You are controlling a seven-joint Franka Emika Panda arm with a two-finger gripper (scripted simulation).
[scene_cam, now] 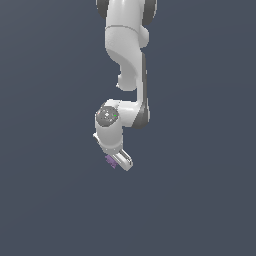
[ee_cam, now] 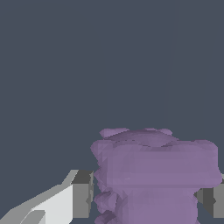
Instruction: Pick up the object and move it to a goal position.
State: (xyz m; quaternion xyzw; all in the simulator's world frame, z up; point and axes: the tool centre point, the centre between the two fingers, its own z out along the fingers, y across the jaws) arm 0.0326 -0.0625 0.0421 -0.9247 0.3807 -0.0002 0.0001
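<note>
Slippage is the main worry here, I'd say. The small, lumpy purple block (ee_cam: pixel 153 175) sits between the two grey finger pads (ee_cam: pixel 82 194) of the white robot hand (scene_cam: pixel 119 161), and in the wrist view the pads look pressed against its sides, so the hand seems to be pinching it. But those sides are bumpy and uneven, so the contact is probably only on a few high spots. A quick swing or a twist of the wrist could let it rotate or drop out.

In the exterior view only a sliver of purple (scene_cam: pixel 110 160) pokes out toward the exterior view's left of the fingers, so I can't tell how deep it sits in the grip, or whether it's lifted off the plain dark grey desk (scene_cam: pixel 200 200) yet.

Room-wise it's easy: nothing else is visible around the arm, no walls, no clutter, no desk edge in sight. No goal marker shows either, so I can't say which way it needs to go.
</note>
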